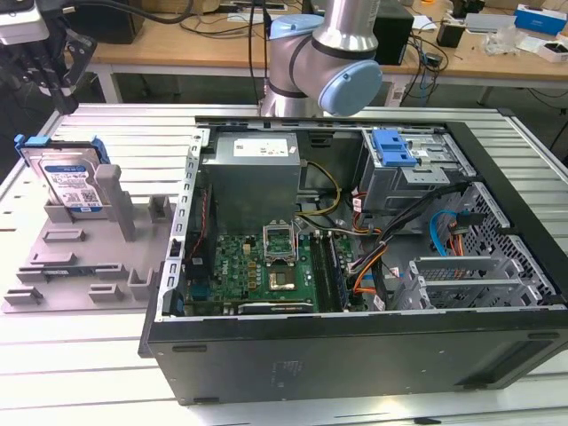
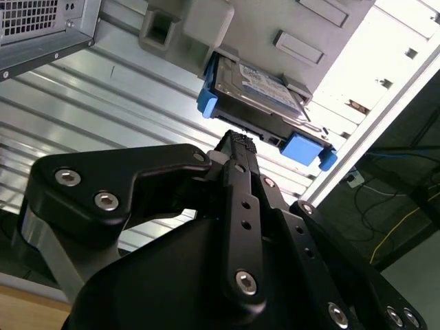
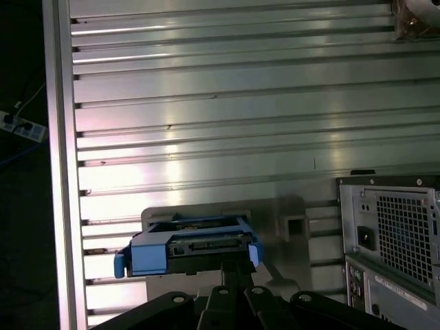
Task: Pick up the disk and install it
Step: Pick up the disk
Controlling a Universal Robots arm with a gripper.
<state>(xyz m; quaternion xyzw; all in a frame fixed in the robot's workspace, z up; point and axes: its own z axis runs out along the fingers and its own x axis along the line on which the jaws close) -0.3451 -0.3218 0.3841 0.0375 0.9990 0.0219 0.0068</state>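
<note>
Task status: early stage (no part of the pickup is complete). The disk (image 1: 69, 182) leans on edge in a grey holding fixture (image 1: 80, 257) at the exterior view's left, just beside the open computer case (image 1: 355, 364) and outside it. The tool (image 1: 65, 100) hangs above the disk, apart from it, and carries nothing; it is closed. In the second wrist view, the tool points toward the end of the disk framed by the blue carrier bracket (image 2: 302, 148), with a visible gap between them. Judged from this layout, grasping, transfer and seating inside the case are all outstanding. Surface: fixture and case both rest on a ribbed aluminium counter (image 1: 98, 382), which is bright with reflections in both wrist views. Room: further wooden counters (image 1: 160, 44) stand behind the arm, loaded with cables (image 1: 222, 27) and small boxes. A power strip (image 3: 20, 124) lies on the dark floor beyond the counter edge.
</note>
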